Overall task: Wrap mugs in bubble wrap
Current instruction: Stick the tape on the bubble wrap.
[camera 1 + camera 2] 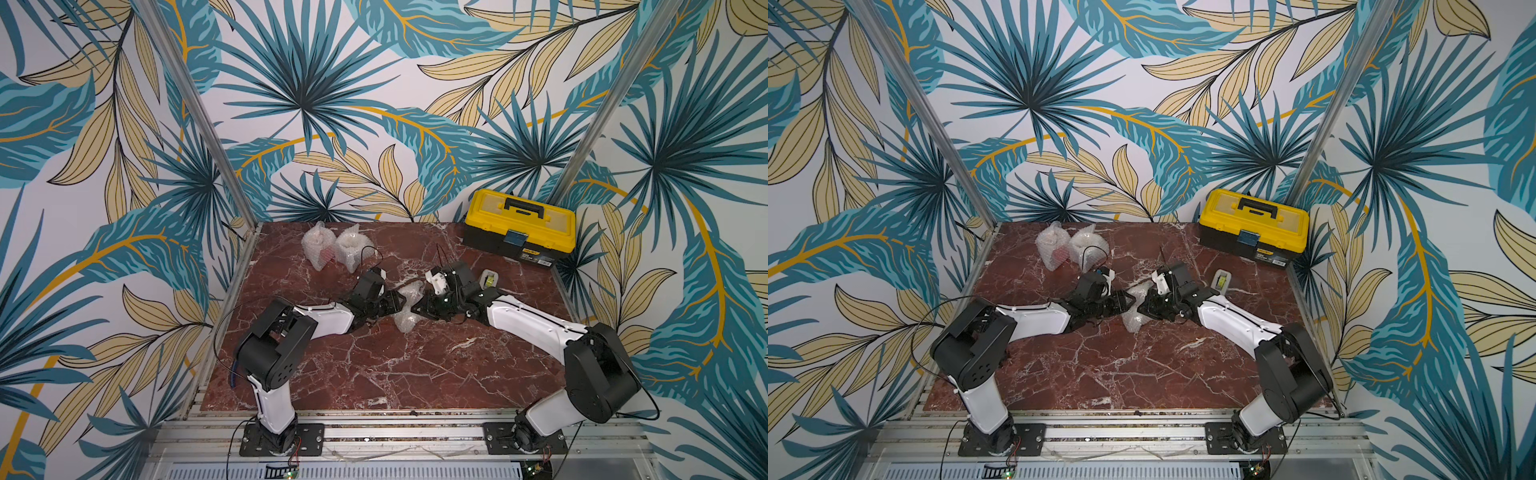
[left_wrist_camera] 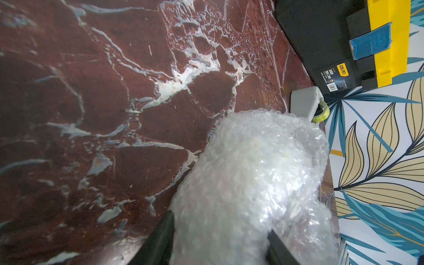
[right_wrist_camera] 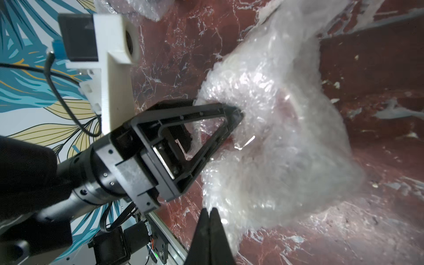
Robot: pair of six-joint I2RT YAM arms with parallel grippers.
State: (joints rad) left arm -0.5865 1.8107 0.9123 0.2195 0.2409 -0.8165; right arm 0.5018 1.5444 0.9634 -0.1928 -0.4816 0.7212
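Bubble wrap (image 1: 405,322) sits crumpled into a lumpy bundle near the middle of the marble table (image 1: 374,374), between the two arms in both top views. The left gripper (image 2: 220,238) grasps it, with one black finger (image 2: 160,238) on each side pressed into the bubble wrap. The right gripper (image 3: 209,213) is clenched, its tips together against the edge of the plastic; whether a fold is caught between them I cannot tell. A faint reddish patch (image 3: 286,103) shows through the plastic in the right wrist view, too blurred to name. Two wrapped bundles stand side by side near the table's far left corner, one (image 1: 318,247) with red showing through, the other (image 1: 348,247) white. A tape dispenser (image 1: 489,279) lies just beyond the right arm, and a yellow toolbox (image 1: 519,226) stands at the far right corner.
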